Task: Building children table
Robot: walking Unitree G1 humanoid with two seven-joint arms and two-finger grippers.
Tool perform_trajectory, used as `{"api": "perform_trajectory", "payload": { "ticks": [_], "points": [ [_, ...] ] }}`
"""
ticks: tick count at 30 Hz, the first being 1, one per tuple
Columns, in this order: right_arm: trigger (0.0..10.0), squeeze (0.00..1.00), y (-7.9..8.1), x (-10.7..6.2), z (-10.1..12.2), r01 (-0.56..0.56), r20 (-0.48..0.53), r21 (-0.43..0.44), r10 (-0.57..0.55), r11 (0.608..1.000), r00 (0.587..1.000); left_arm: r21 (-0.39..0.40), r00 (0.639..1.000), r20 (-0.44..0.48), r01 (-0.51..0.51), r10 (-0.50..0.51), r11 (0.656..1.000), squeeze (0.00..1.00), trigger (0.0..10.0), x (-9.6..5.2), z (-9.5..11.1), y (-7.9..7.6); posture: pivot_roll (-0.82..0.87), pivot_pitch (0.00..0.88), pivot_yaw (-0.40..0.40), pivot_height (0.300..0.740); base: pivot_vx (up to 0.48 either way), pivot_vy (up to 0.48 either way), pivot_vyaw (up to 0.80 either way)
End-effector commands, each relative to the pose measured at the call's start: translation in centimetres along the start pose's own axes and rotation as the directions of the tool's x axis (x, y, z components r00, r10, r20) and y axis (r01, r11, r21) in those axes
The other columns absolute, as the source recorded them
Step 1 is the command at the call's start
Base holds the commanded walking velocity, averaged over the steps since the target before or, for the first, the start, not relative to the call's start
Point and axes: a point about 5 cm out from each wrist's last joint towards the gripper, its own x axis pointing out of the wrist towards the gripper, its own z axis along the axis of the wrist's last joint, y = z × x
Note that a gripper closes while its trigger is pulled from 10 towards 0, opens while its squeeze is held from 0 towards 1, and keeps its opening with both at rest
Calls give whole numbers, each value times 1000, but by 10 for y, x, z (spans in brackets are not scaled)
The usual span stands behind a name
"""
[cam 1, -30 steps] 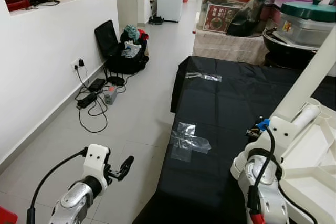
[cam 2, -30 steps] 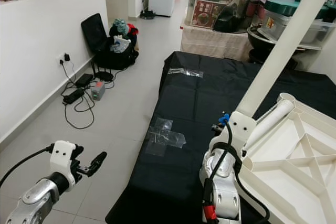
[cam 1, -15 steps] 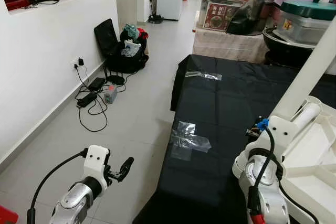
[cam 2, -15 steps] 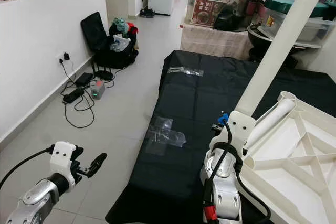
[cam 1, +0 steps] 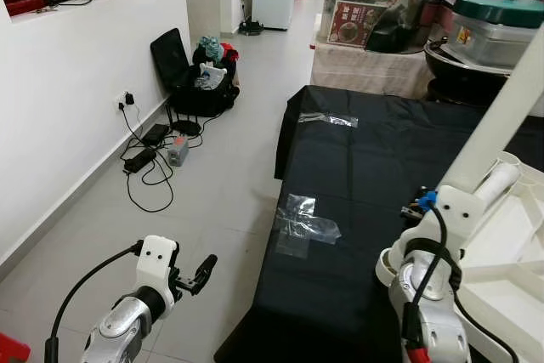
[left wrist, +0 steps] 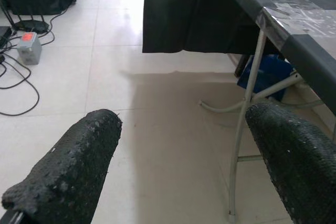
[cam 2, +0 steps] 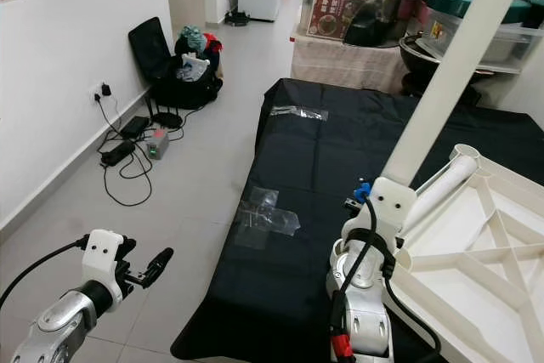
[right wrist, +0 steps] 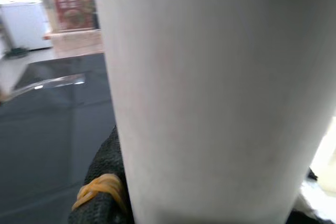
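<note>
Little had changed since a second before: camera tilted slightly, and the white table leg [cam 2: 450, 74] leaned a touch more upright in the right tool [cam 2: 387, 197]; left arm held the same pose.

Right tool was closed on the lower part of the white table leg, at about 5 o'clock in the head views. Leg rose steeply toward 1 o'clock, its top end near the upper edge of frame. Right wrist view showed a black finger [right wrist: 102, 182] with a yellow band pressed against the leg's pale surface.

Upturned white tabletop [cam 2: 476, 269] lay at 4 o'clock on the black-covered counter [cam 2: 323, 176], ribs facing up. A second leg [cam 2: 438, 193] lay low across its near corner, just beside the right wrist. Clear tape patches [cam 2: 263, 214] sat on the black cover near its 9 o'clock edge, another strip [cam 2: 297, 112] farther back.

Left tool [cam 1: 200, 271] hung at 7 o'clock over the tiled floor [cam 1: 212, 201], well apart from the counter. Its fingers [left wrist: 68, 177] stood spread with nothing between them; left wrist view looked past them to the counter's metal leg frame [left wrist: 247, 108].

Black bag [cam 1: 195, 82] and cables [cam 1: 149, 167] lay by the wall at 10 o'clock. Containers and pots [cam 1: 493, 31] were stacked at 1 o'clock.
</note>
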Motion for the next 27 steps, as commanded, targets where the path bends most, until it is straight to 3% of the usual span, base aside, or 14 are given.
{"api": "perform_trajectory", "payload": {
  "ticks": [1,15,19,27],
  "points": [
    [10000,0,-3,0,3,12,25,-5,-12,1000,1000,3,1000,3,12,-12,1000,0,10000,2,0,-2,92,0,-61,740,0,0,0],
    [10000,0,3,-2,-1,-16,10,15,15,1000,1000,2,1000,0,15,-15,1000,0,10000,3,-2,-3,93,0,-63,740,0,0,0],
    [10000,0,16,-4,-1,-107,-4,40,108,993,994,2,1000,0,15,-15,1000,0,10000,3,-2,-3,94,0,-65,740,0,0,0],
    [10000,0,26,-7,-7,-194,-37,42,196,980,980,1,1000,0,11,-11,1000,0,10000,3,-3,-3,97,0,-70,740,0,0,0]
  ]
}}
